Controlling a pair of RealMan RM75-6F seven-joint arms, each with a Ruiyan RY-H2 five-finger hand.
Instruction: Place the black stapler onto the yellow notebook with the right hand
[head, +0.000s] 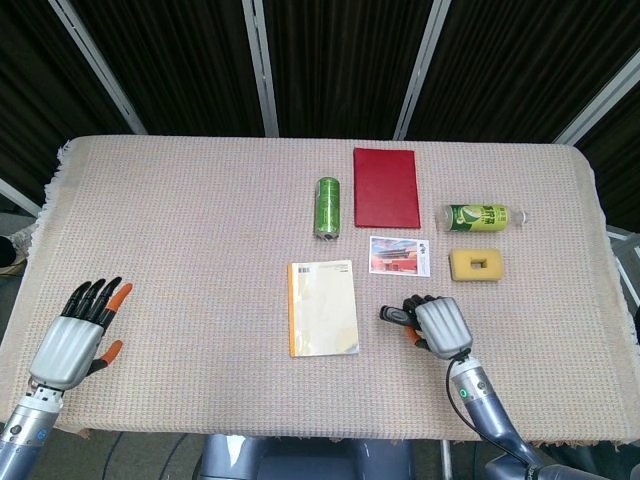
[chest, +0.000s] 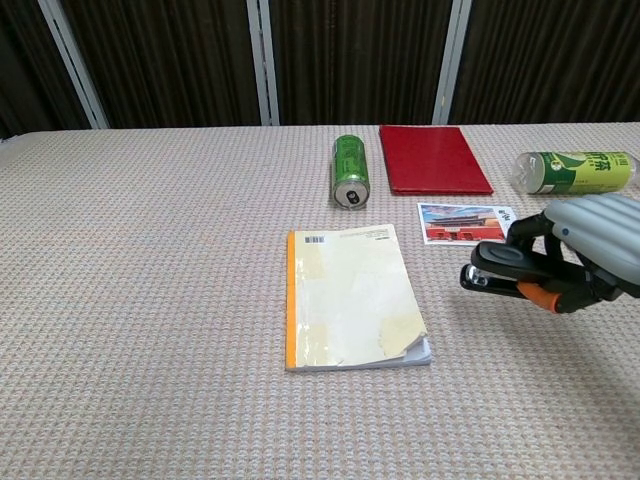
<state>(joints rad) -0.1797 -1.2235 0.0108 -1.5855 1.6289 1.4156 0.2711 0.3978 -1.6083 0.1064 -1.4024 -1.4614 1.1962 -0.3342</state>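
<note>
The yellow notebook (head: 323, 307) (chest: 351, 294) lies flat near the table's middle, orange spine to the left. My right hand (head: 437, 325) (chest: 585, 255) grips the black stapler (head: 393, 316) (chest: 492, 271), which hangs above the cloth just right of the notebook, its nose pointing left. My left hand (head: 78, 328) rests at the table's front left with fingers spread and nothing in it; only the head view shows it.
A green can (head: 327, 207) lies behind the notebook beside a red book (head: 385, 187). A postcard (head: 399, 254), a yellow sponge (head: 476, 264) and a green bottle (head: 483, 216) lie to the right. The woven cloth (head: 180, 240) covers the table.
</note>
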